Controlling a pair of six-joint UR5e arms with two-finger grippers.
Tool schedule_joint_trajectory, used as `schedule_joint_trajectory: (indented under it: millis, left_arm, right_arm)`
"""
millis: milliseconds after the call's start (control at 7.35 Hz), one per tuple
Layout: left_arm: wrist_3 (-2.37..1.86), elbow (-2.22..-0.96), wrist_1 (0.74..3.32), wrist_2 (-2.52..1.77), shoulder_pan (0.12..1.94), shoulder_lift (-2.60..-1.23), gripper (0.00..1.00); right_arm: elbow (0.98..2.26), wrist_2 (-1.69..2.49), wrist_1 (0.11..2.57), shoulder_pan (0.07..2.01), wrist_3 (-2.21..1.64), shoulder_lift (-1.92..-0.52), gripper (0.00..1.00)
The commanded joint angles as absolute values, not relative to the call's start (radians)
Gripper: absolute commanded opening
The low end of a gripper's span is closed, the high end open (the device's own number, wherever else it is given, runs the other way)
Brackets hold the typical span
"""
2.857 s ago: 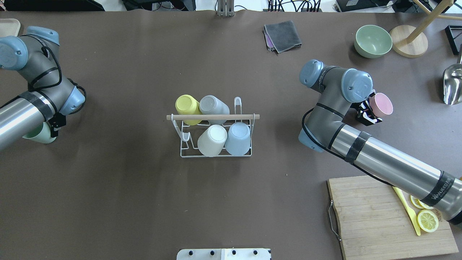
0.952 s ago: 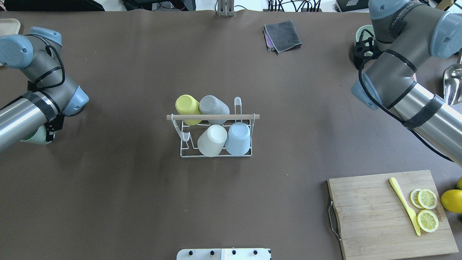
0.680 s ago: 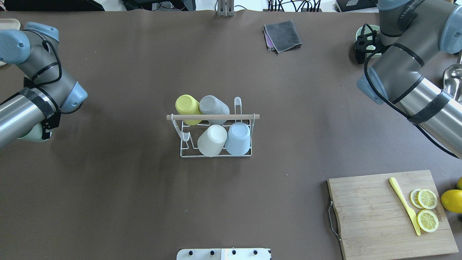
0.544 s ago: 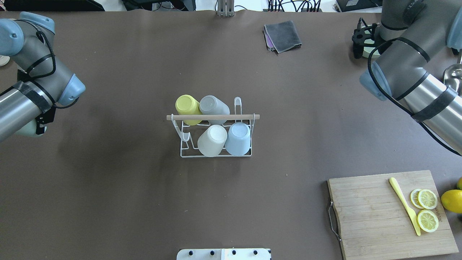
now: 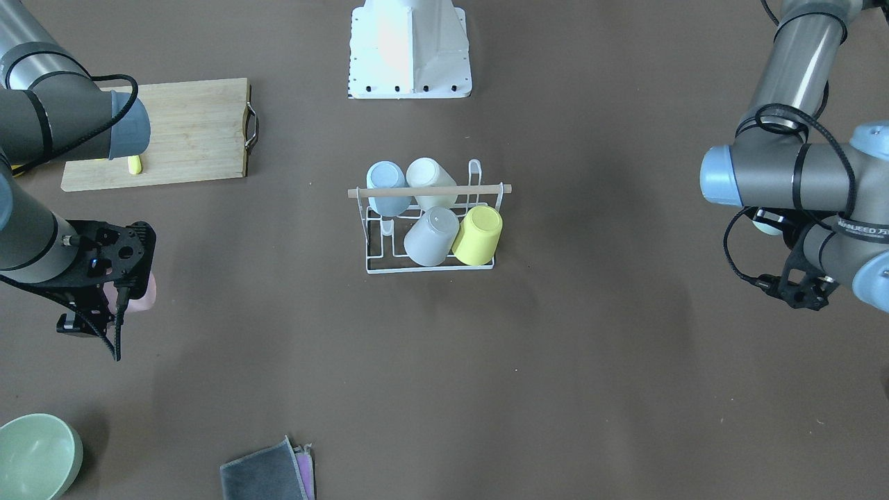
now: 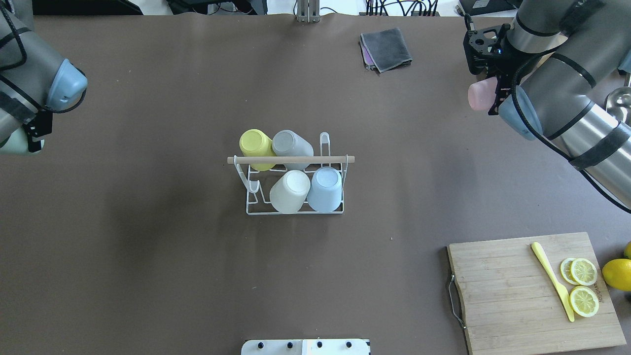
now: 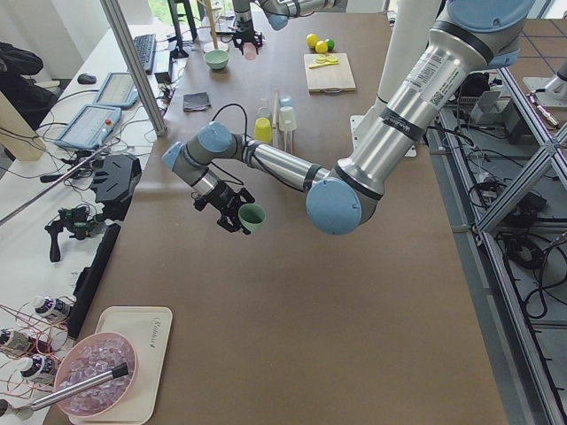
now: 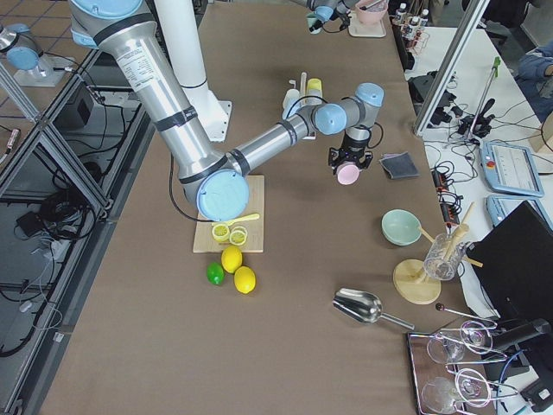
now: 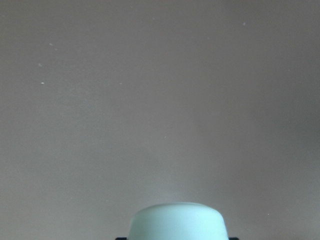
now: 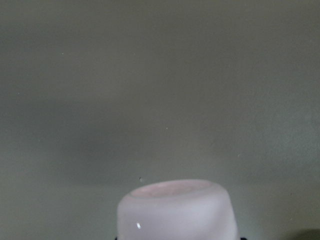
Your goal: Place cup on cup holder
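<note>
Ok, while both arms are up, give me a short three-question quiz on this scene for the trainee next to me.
1. How many cups sit on the white wire cup holder with the wooden rod handle? A) two B) four C) six
2. True or false: the right claw grips a pink cup well away from the cup holder.
3. Which claw grips the pale green cup?
Key: 1 B; 2 true; 3 the left claw.
</note>
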State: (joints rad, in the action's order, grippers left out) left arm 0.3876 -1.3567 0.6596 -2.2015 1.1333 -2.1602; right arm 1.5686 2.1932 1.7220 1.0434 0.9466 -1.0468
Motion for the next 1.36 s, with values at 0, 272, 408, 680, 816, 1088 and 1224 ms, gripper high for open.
schedule_joint_trajectory:
  millis: [0, 272, 408, 680, 816, 1088, 1224]
  left_arm:
    - [0.286, -1.492, 0.682, -2.203, 1.146, -2.116, 0.00]
    - [0.177, -1.525, 0.770, -2.203, 1.144, -2.111, 0.00]
    - [0.160, -1.560, 0.811, -2.201, 1.143, -2.080, 0.00]
    - [0.094, -1.646, 0.942, -2.204, 1.135, -2.001, 0.00]
    - [0.030, -1.643, 1.085, -2.206, 1.132, -1.961, 0.00]
    - [-0.017, -1.660, 1.297, -2.207, 1.117, -1.939, 0.00]
    - [-0.041, -1.705, 1.336, -2.209, 1.115, -1.922, 0.00]
  right_arm:
    - [1.565, 2.217, 1.626, 1.045, 0.927, -1.051, 0.00]
    - [1.514, 2.218, 1.571, 1.022, 0.919, -1.033, 0.00]
    - [1.488, 2.259, 1.492, 1.046, 0.919, -1.035, 0.00]
    - [1.474, 2.275, 1.376, 1.055, 0.881, -1.049, 0.00]
    - [1.474, 2.281, 1.373, 1.055, 0.852, -1.049, 0.00]
    - [1.448, 2.293, 1.326, 1.055, 0.856, -1.042, 0.00]
    - [1.434, 2.295, 1.234, 1.055, 0.845, -1.054, 0.00]
